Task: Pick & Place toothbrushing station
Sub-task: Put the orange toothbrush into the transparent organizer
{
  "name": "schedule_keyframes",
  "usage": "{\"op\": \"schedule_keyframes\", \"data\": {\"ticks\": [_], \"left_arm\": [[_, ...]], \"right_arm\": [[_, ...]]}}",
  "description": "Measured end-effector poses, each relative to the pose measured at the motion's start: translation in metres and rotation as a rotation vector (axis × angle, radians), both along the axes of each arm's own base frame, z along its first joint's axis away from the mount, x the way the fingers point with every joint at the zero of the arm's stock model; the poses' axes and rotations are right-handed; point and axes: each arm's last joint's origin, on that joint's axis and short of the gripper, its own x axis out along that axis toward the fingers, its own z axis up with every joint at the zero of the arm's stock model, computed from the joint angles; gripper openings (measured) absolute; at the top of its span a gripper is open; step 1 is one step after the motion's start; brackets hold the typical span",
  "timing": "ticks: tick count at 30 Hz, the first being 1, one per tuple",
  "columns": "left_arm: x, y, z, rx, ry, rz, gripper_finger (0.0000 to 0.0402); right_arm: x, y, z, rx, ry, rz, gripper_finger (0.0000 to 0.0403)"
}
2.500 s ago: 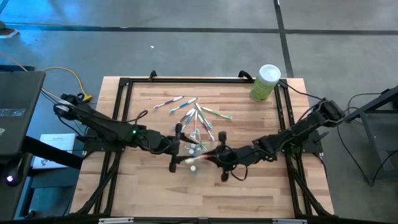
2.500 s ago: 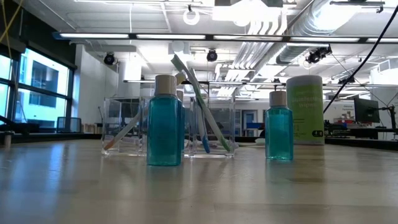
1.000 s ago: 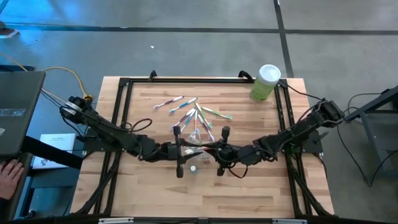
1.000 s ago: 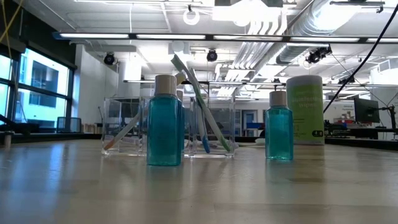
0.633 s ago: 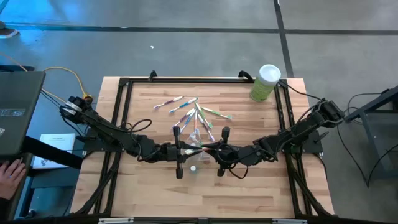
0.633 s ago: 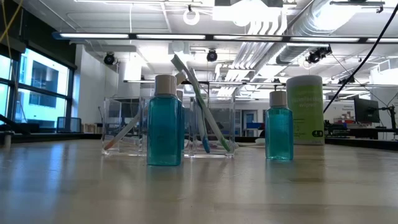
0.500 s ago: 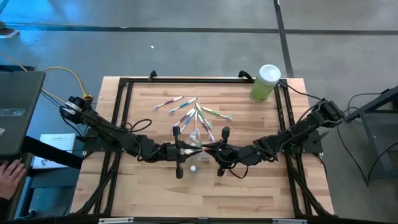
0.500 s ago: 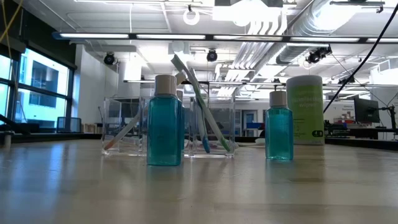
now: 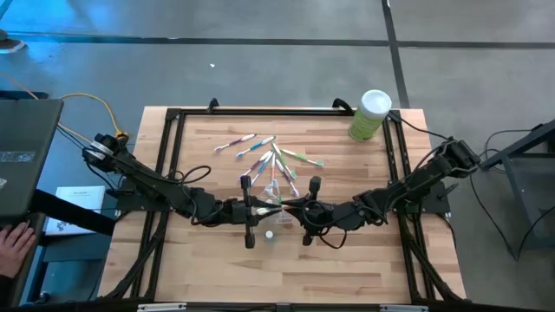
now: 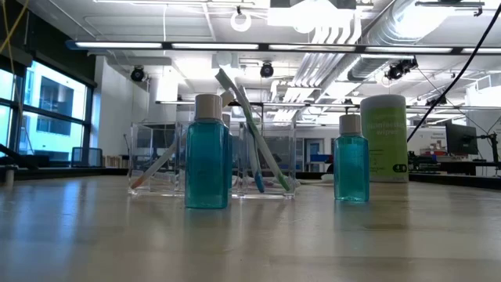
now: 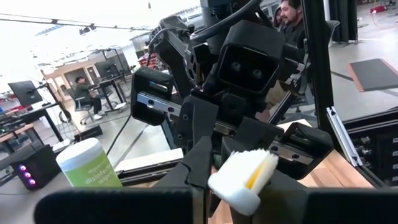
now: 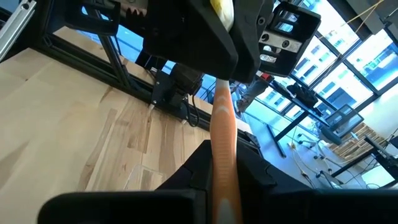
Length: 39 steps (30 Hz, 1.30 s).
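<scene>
Since a moment ago, left end effector [image 9: 260,211] has closed on the orange toothbrush [image 12: 222,146], which right end effector [image 9: 293,211] also clamps. Both meet mid-worktop [image 9: 347,260], apparently just beside the clear holder [image 10: 210,160].

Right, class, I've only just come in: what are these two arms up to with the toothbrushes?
Both arms meet at the table's middle, holding one orange toothbrush between them. The left gripper is shut on its bristle end, the right gripper on the handle. More toothbrushes lie scattered behind them, some leaning in the clear holder.
</scene>
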Motion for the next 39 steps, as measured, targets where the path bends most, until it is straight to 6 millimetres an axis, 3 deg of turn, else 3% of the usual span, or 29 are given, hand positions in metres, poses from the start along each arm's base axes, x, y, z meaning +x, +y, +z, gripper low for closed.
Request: {"op": "schedule_keyframes", "data": {"ticks": [14, 22, 29, 34, 39], "left_arm": [[-0.001, -0.001, -0.001, 0.007, 0.006, 0.031, 0.0008], [-0.007, -0.012, -0.002, 0.068, 0.013, 0.076, 0.0005], [-0.018, -0.024, 0.001, 0.062, 0.016, 0.140, 0.0005], [-0.039, -0.036, 0.009, 0.038, 0.024, 0.207, 0.0005], [-0.073, -0.044, 0.026, 0.013, 0.032, 0.296, 0.0005]], "right_arm": [[0.000, 0.000, 0.001, 0.012, -0.007, 0.000, 0.0035], [0.000, 0.000, 0.000, 0.038, 0.000, 0.002, 0.0118], [-0.006, 0.005, 0.000, 0.003, 0.006, -0.095, 0.0218], [-0.012, 0.011, -0.003, -0.048, 0.030, -0.168, 0.0265], [-0.016, 0.015, -0.007, -0.062, 0.058, -0.195, 0.0275]]}}
